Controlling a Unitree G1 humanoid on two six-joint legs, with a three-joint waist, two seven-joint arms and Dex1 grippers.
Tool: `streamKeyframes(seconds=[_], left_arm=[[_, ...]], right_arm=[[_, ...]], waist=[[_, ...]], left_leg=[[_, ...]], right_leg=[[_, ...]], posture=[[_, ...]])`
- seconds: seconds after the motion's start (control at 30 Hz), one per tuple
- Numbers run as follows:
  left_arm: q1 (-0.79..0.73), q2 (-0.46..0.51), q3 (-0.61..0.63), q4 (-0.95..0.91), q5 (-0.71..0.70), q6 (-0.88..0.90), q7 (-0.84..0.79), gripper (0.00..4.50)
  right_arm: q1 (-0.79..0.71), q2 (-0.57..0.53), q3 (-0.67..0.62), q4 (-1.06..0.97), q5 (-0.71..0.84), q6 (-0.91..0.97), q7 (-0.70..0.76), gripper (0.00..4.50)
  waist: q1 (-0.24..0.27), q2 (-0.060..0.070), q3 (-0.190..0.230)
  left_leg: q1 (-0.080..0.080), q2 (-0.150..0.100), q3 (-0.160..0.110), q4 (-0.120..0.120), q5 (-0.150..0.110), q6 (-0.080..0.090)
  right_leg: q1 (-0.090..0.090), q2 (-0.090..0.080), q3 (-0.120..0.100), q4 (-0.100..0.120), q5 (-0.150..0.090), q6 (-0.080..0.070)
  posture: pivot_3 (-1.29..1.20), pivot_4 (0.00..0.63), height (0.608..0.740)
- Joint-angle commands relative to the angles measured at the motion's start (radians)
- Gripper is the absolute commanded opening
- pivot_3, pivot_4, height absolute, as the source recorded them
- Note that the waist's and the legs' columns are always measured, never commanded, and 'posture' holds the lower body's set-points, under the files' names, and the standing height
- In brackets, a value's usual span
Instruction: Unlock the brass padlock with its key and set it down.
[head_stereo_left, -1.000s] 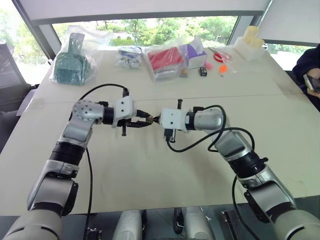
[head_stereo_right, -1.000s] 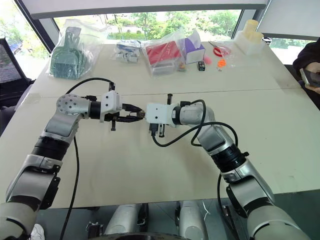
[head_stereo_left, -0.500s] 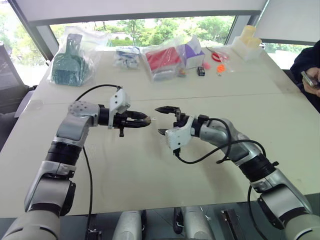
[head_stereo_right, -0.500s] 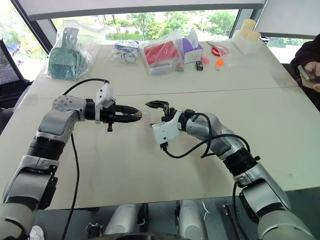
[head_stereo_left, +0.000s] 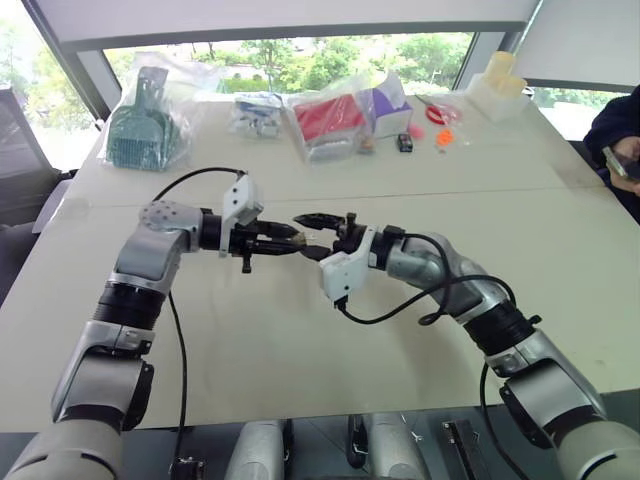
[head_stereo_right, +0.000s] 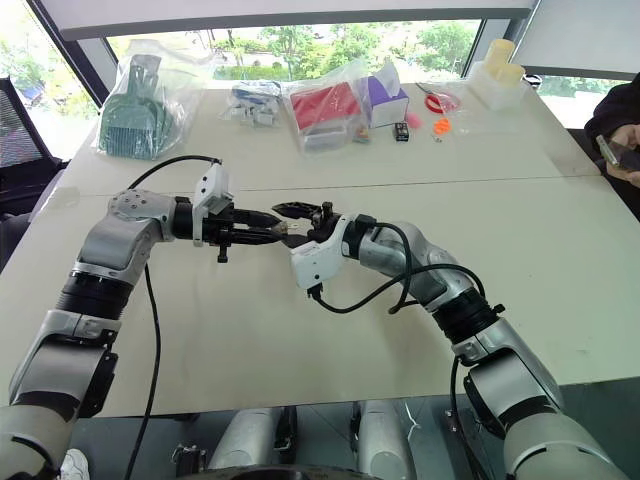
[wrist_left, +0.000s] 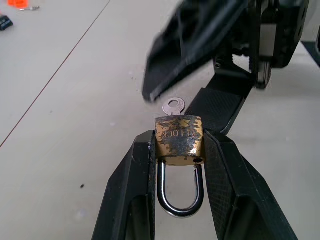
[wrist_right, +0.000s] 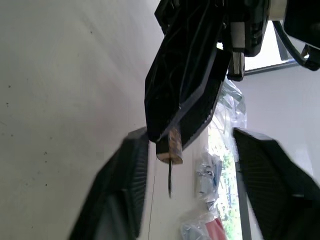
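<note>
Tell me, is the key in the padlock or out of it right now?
In. The key's round silvery head sticks out of the brass padlock, which the left gripper clamps between its fingers.

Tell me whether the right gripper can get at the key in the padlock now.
Probably yes: the left gripper holds the brass padlock with the key sticking out uncovered, and the right gripper stands open around it, nothing between.

My right gripper (wrist_right: 190, 195): fingers (wrist_right: 122, 190) spread apart, key between pads, not yet gripped. Left gripper (wrist_right: 187, 75) reaches in opposite, clamped on padlock (wrist_right: 170, 147). Key (wrist_right: 170, 180) sticks out of padlock end toward my camera. Pale table (wrist_right: 60, 100) beneath. Clear bags (wrist_right: 207, 175) behind; contents I cannot make out.
</note>
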Motion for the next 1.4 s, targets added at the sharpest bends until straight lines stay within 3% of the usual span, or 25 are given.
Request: streamKeyframes(seconds=[0.03,0.07,0.4,0.67,0.9,1.03,1.27,1.4], left_arm=[[-0.017,0.006,0.027,-0.044,-0.032,0.020,-0.001,0.76],[-0.015,0.007,0.027,-0.047,-0.032,0.023,-0.001,0.76],[0.003,0.018,0.027,-0.073,-0.034,0.062,0.028,0.76],[0.023,0.047,0.098,-0.138,-0.109,0.170,0.069,4.37],[0.064,0.086,0.158,-0.210,-0.155,0.207,0.105,4.44],[0.089,0.088,0.176,-0.239,-0.175,0.221,0.124,3.26],[0.117,0.076,0.161,-0.258,-0.180,0.207,0.146,0.23],[0.130,0.072,0.137,-0.250,-0.164,0.191,0.144,0.06]], right_arm=[[-0.037,0.018,-0.011,-0.001,-0.001,-0.021,-0.018,0.50],[-0.039,0.019,-0.010,0.004,-0.004,-0.026,-0.019,0.06],[-0.040,0.018,-0.022,0.009,-0.005,-0.031,-0.021,0.03],[-0.031,0.017,-0.032,0.006,0.003,-0.004,-0.019,0.00],[-0.024,0.015,-0.032,0.008,0.009,0.006,-0.020,0.00],[-0.027,0.017,-0.030,0.011,0.011,0.007,-0.021,0.00],[-0.030,0.017,-0.029,0.012,0.013,0.005,-0.018,0.00],[-0.032,0.016,-0.030,0.013,0.014,0.006,-0.016,0.00]], waist=[[-0.001,0.000,0.000],[-0.001,0.000,0.000],[0.000,0.000,0.000],[-0.002,0.000,0.000],[-0.003,0.000,0.000],[-0.003,0.000,0.000],[-0.003,0.000,0.000],[-0.003,0.000,0.000]], left_leg=[[0.000,0.000,0.000,0.000,0.000,0.000],[0.000,0.000,0.000,0.000,0.000,0.000],[0.000,0.000,0.000,0.000,0.000,0.000],[0.000,0.000,0.000,0.000,0.000,0.000],[0.000,0.000,-0.004,0.000,0.000,0.000],[0.000,0.000,-0.004,0.000,0.000,0.000],[0.000,0.000,-0.004,0.000,0.000,-0.001],[0.000,0.000,-0.003,0.000,0.000,-0.001]], right_leg=[[0.000,0.000,0.000,0.000,0.000,0.000],[0.000,0.000,0.000,0.001,0.000,0.000],[-0.001,0.000,0.000,0.001,0.000,0.000],[-0.001,0.000,0.000,0.001,0.000,0.000],[-0.001,0.000,0.001,0.001,0.000,0.000],[-0.001,0.000,0.001,0.001,0.000,0.000],[-0.001,0.000,0.001,0.001,0.000,0.000],[-0.001,0.000,0.001,0.001,0.000,0.000]], posture=[[0.00,0.150,0.740],[0.00,0.150,0.740],[0.00,0.150,0.740],[0.00,0.150,0.740],[0.00,0.150,0.740],[0.00,0.150,0.740],[0.00,0.150,0.740],[0.00,0.150,0.740]])
